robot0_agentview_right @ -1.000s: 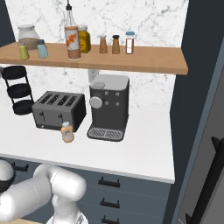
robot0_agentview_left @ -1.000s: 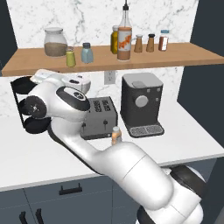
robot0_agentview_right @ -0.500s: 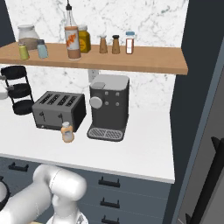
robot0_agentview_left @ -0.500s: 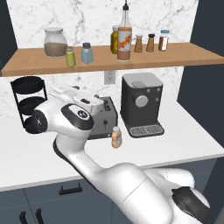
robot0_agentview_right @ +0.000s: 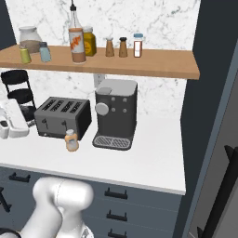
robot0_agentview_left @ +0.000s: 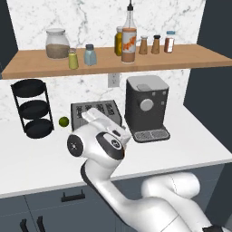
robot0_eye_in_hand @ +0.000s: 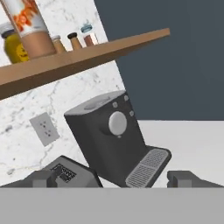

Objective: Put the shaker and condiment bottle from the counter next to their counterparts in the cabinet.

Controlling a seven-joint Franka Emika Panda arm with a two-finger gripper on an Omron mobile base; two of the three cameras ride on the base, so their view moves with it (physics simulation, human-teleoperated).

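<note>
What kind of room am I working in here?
A rendered home kitchen, most likely: a toaster and coffee machine stand on the white counter, with shakers and bottles on the wooden shelf above.

shaker on cabinet, condiment bottle before toaster

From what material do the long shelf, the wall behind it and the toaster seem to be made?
The shelf looks like wood with a matte tan finish: faint grain, no shine. The wall looks like polished white marble, judging by its grey veins; it may be only a printed pattern. The toaster looks like dark grey metal or plastic; its flat, dull surface leaves this open.
</note>
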